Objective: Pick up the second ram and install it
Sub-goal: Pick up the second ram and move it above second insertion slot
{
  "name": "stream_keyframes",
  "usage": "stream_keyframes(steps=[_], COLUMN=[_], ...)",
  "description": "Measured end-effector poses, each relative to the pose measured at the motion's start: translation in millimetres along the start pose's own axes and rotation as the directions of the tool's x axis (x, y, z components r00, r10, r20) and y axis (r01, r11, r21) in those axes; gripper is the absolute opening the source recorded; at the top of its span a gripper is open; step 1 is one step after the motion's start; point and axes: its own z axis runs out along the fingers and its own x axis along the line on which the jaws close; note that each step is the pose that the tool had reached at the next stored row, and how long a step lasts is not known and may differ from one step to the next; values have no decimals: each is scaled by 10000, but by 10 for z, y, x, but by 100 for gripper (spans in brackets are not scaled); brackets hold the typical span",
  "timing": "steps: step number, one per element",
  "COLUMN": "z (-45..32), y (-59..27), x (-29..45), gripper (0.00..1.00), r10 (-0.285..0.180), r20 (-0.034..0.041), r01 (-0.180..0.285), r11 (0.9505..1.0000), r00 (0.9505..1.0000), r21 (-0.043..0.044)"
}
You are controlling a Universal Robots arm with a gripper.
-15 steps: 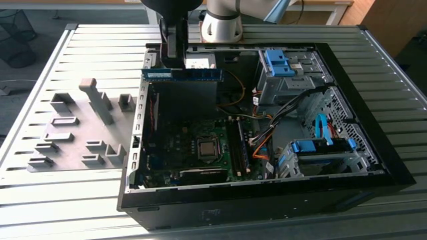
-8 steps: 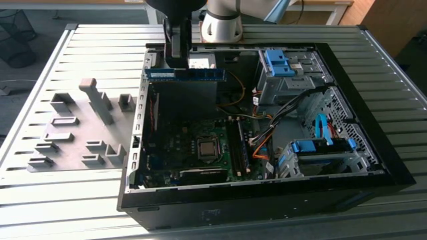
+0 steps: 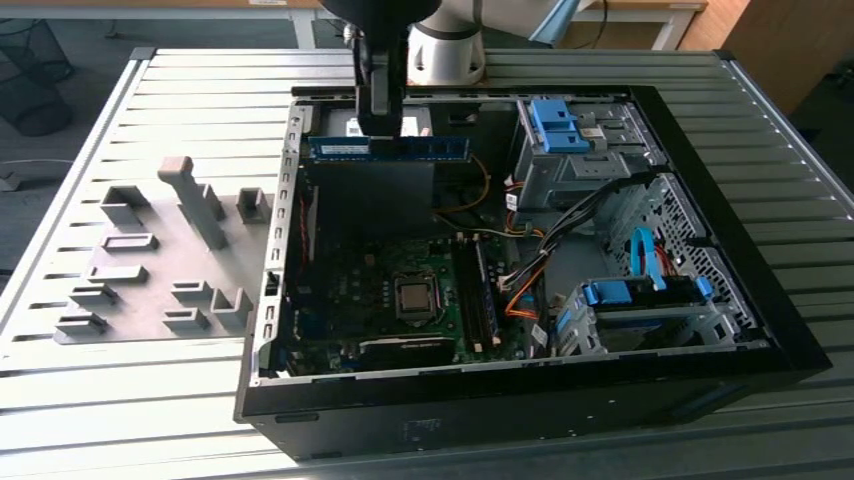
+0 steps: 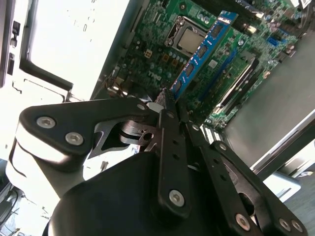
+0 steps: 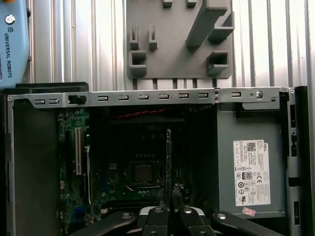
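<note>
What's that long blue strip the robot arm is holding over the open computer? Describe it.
It is a slim, long blue-green memory board with dark chips in a row along its face. Black jaws grip it from above near its middle, holding it level and on edge, above the open black computer case.

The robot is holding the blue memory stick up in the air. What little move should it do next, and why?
Probably carry it sideways, staying high, toward the memory slots beside the processor. In the exterior view the gripper is shut on the second ram, which hangs over the gap between the processor and the power supply, not over the slots, so lowering here would likely miss them.
</note>
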Motion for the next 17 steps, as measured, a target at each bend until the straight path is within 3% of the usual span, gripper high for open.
stream_keyframes(steps=[17], z=[-6], y=[-243], x=[-12], gripper=[14], r10=[-1], r20=[0], r01=[1], r11=[10000], r00=[10000], r21=[0])
